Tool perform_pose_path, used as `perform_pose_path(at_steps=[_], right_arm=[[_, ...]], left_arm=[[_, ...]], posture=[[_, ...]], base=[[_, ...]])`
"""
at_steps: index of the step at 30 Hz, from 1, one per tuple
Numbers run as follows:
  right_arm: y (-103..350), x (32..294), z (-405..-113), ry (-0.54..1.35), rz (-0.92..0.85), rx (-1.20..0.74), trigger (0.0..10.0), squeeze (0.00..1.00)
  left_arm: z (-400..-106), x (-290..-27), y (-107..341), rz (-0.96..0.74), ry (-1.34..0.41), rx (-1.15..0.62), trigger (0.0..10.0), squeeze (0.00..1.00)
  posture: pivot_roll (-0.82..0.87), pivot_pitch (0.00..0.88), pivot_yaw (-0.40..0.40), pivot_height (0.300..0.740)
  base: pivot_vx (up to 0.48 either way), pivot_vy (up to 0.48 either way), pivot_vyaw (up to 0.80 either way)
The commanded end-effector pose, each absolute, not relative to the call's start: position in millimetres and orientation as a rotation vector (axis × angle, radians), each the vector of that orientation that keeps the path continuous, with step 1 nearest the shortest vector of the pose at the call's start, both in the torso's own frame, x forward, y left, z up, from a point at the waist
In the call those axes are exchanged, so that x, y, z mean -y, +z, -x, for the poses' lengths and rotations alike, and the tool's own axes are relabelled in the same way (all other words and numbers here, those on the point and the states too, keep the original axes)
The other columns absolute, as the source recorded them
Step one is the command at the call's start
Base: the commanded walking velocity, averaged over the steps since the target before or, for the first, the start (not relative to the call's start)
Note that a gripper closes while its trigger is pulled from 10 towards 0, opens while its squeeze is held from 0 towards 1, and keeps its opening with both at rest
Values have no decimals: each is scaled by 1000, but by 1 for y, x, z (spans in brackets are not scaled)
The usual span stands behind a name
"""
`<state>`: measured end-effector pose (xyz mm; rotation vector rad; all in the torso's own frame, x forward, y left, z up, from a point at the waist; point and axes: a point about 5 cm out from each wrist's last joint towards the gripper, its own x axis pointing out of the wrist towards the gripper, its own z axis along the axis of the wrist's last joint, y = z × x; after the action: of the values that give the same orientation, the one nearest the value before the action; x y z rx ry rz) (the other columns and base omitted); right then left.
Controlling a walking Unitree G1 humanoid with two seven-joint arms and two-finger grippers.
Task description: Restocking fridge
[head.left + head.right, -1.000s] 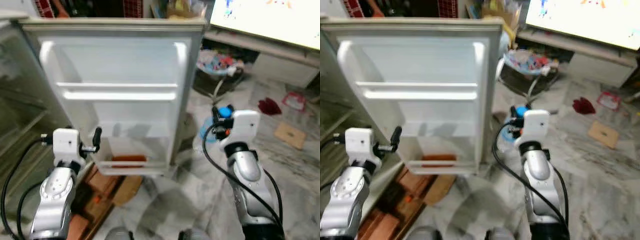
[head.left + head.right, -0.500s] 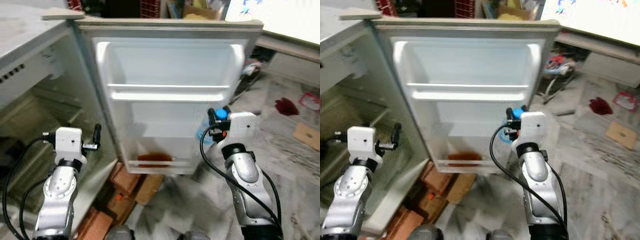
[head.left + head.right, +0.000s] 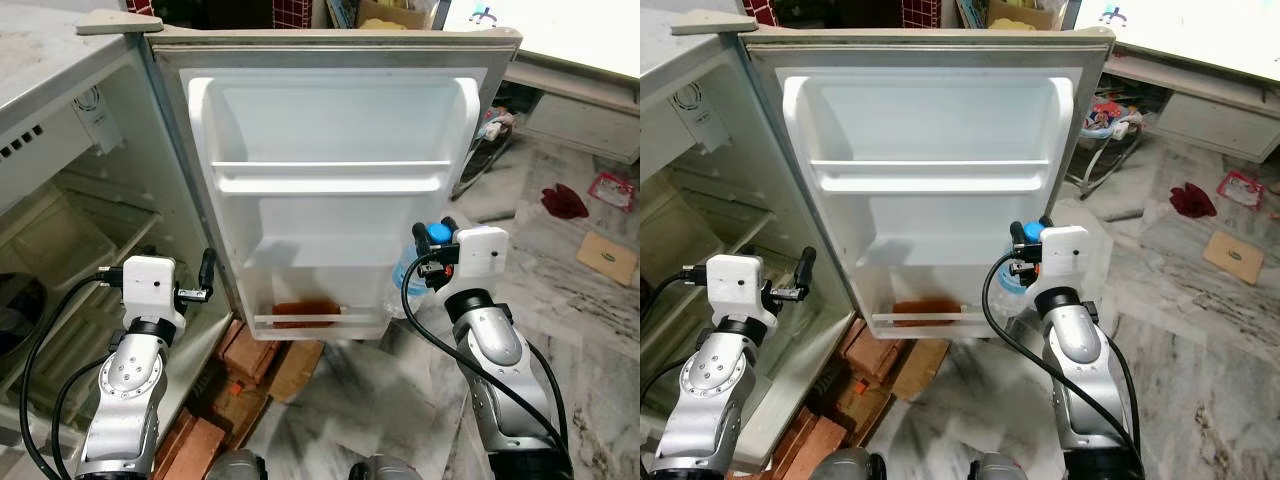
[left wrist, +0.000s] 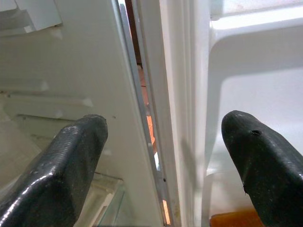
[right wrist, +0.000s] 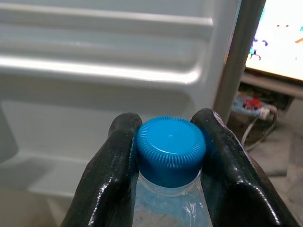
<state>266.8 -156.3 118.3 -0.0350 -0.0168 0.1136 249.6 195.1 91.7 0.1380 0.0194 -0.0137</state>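
Bottle [image 5: 168,189] with a ribbed blue cap [image 5: 171,150], pinched at the cap by the right gripper [image 5: 169,156], close before the open fridge door [image 3: 335,120].

It could slip, since the thin clear plastic seems soft and the grip is on the cap. The left gripper [image 4: 165,156] is wide apart and empty, beside the door's hinge edge. Farther, the door has smooth white moulded shelves; something orange [image 3: 306,311], perhaps a packet, lies in the lowest one.

Right claw [image 5: 170,156]: two black fingers [image 5: 111,179] clamped on either side of the cap.
Bottle [image 5: 165,208]: clear plastic, blue ribbed cap [image 5: 171,149] facing the camera.
Door [image 5: 94,71]: white ribbed inner liner behind the bottle, grey edge beside it.
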Motion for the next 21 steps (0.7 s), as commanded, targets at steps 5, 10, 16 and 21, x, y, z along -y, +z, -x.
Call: perform_pose_path(at_steps=[5,10,16,21], right_arm=[[114,146,-259,187,7,-3,10000,0],[113,146,-258,191,10,-13,10000,0],[112,147,-258,193,11,-17,10000,0],[112,145,-258,202,13,-15,10000,0]], left_arm=[[-252,-196,96,-136,-12,-12,10000,0],[-251,-194,95,-124,-19,-17,10000,0],[-250,-194,92,-130,-10,-28,10000,0],[-249,-195,92,-132,-8,-30,10000,0]], posture=[[18,79,-35,740],[18,87,-38,740],[20,88,-42,740],[21,86,-44,740]], base=[[0,0,0],[0,0,0],[0,0,0],[0,0,0]])
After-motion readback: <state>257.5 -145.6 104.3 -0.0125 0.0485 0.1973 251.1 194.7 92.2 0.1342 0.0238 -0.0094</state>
